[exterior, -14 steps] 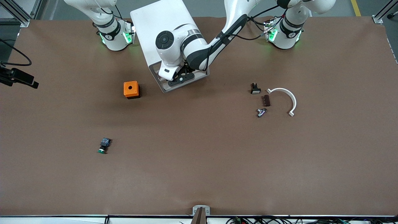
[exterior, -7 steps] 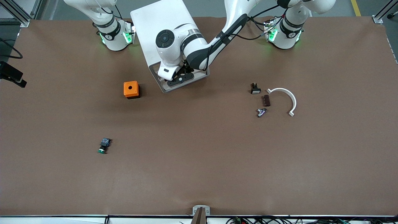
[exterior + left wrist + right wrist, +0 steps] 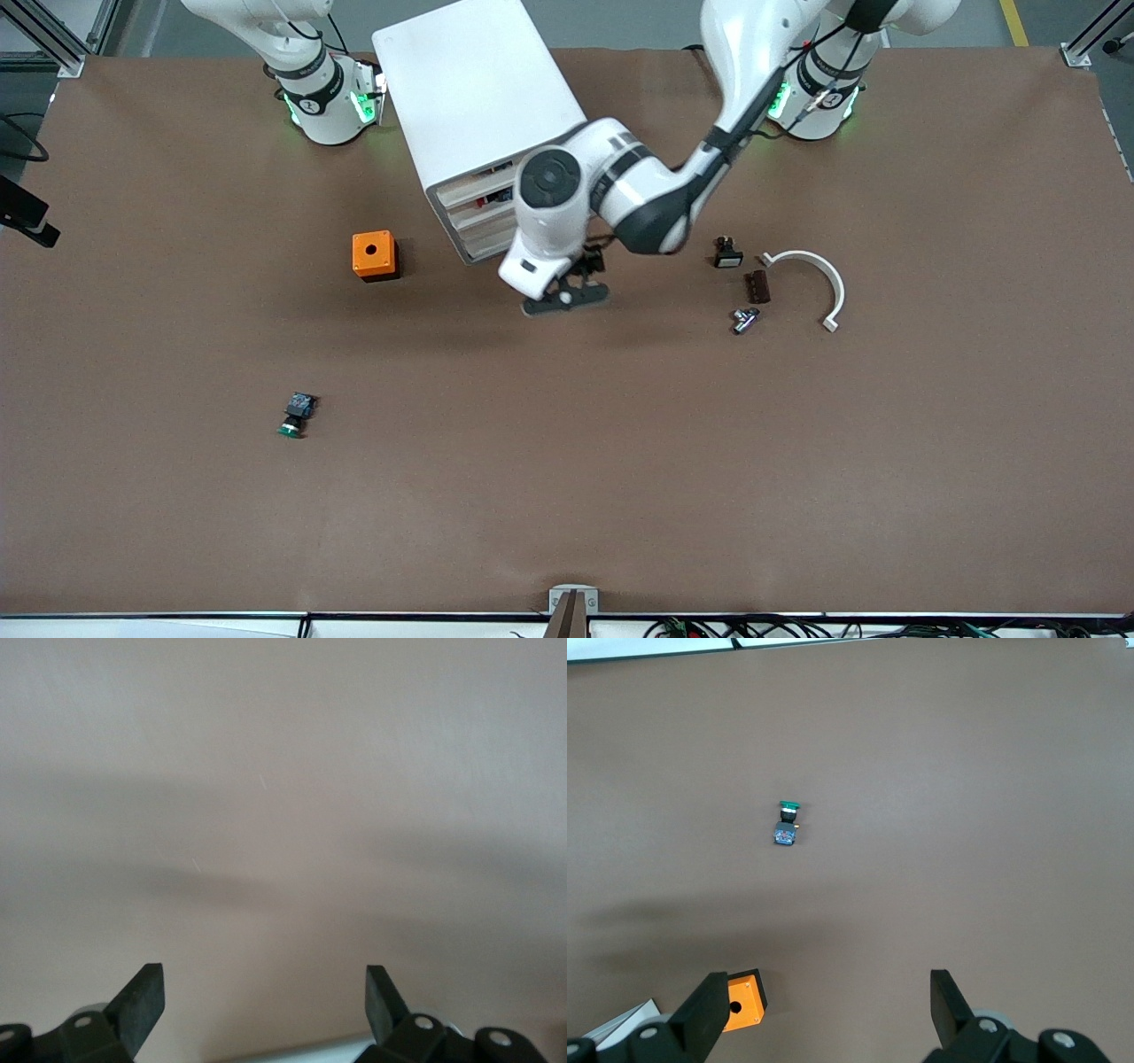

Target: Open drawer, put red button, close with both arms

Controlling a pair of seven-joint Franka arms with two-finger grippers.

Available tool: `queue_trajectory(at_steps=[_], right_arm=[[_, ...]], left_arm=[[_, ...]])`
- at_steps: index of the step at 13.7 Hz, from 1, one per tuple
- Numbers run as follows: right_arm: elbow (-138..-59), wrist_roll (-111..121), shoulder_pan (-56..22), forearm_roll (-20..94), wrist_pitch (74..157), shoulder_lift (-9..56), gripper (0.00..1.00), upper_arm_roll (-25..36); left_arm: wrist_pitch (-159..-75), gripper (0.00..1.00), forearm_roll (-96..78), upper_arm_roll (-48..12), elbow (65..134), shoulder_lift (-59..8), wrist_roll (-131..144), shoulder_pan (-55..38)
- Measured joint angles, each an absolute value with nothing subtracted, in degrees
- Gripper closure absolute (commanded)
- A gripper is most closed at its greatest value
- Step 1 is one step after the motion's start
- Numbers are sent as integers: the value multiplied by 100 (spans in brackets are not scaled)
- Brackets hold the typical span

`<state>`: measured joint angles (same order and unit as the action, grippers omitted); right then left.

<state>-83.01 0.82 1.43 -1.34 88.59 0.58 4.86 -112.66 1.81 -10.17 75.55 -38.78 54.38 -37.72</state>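
The white cabinet (image 3: pixel 478 89) stands between the two arm bases. Its stacked drawer fronts (image 3: pixel 478 221) face the front camera, and none stands out from the others. A small red and dark-blue thing (image 3: pixel 494 198), seemingly the red button, shows in the gap near the top of the fronts. My left gripper (image 3: pixel 565 299) hangs open and empty over bare table just in front of the cabinet. The left wrist view shows its open gripper (image 3: pixel 266 979) with table and a pale strip of the cabinet's edge below. My right gripper (image 3: pixel 828 988) is open, empty and high up, out of the front view.
An orange box with a hole (image 3: pixel 373 255) (image 3: pixel 742 1000) stands beside the cabinet. A green-capped button (image 3: pixel 296 415) (image 3: pixel 787 821) lies nearer the front camera. A white curved piece (image 3: pixel 819 276) and three small parts (image 3: pixel 744 283) lie toward the left arm's end. A black object (image 3: pixel 25 211) is at the right arm's end.
My left gripper has drawn back from the cabinet's drawer fronts, toward the front camera, uncovering them. The black object at the right arm's end has slid outward.
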Motion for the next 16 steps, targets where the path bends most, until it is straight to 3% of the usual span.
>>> queue_trajectory(at_steps=[10, 16], right_arm=[[-8300, 82, 145, -134, 8857, 58, 0, 488], [-8300, 82, 145, -134, 8855, 58, 0, 489]], left_arm=[[-10032, 0, 181, -894, 7645, -2569, 1212, -1382], [-9950, 0, 182, -325, 8207, -1399, 403, -863]])
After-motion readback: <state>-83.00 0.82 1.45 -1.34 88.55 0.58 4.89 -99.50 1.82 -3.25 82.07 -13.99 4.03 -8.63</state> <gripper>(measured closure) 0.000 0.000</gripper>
